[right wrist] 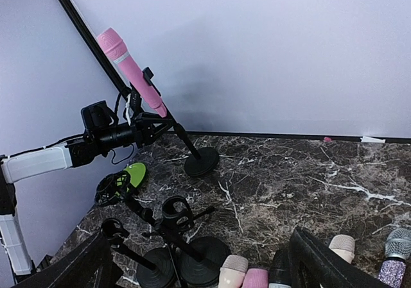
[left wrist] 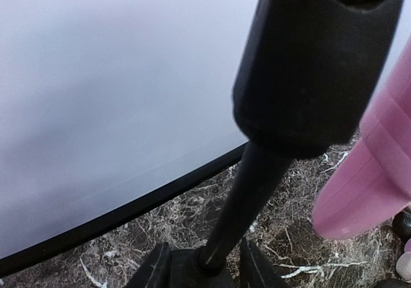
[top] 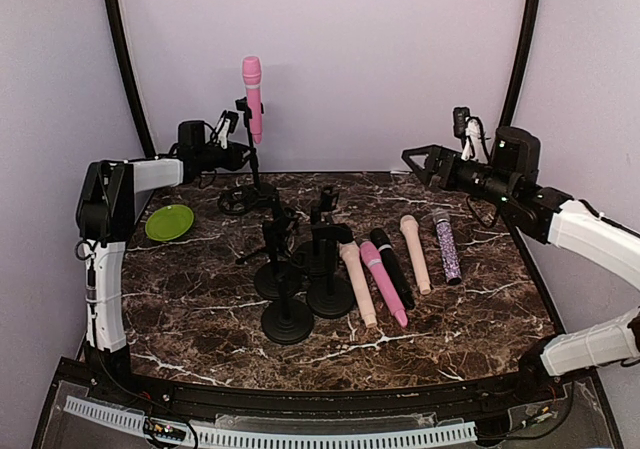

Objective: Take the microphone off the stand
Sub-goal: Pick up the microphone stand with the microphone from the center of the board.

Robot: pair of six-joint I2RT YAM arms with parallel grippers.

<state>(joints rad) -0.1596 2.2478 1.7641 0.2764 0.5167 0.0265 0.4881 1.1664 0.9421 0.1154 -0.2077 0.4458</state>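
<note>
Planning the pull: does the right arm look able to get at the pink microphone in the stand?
Probably yes: the pink microphone stands high, nothing lies between it and the right arm's open fingers; the left fingers flank the pole lower.

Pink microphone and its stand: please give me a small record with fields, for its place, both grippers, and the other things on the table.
target: pink microphone, head up, in the clip of the tall stand
left arm: left gripper straddles the stand's pole; grip unclear
right arm: right gripper open, in the air, holding nothing
task: not done
table: five loose microphones lying side by side, four empty stands, green plate
</note>
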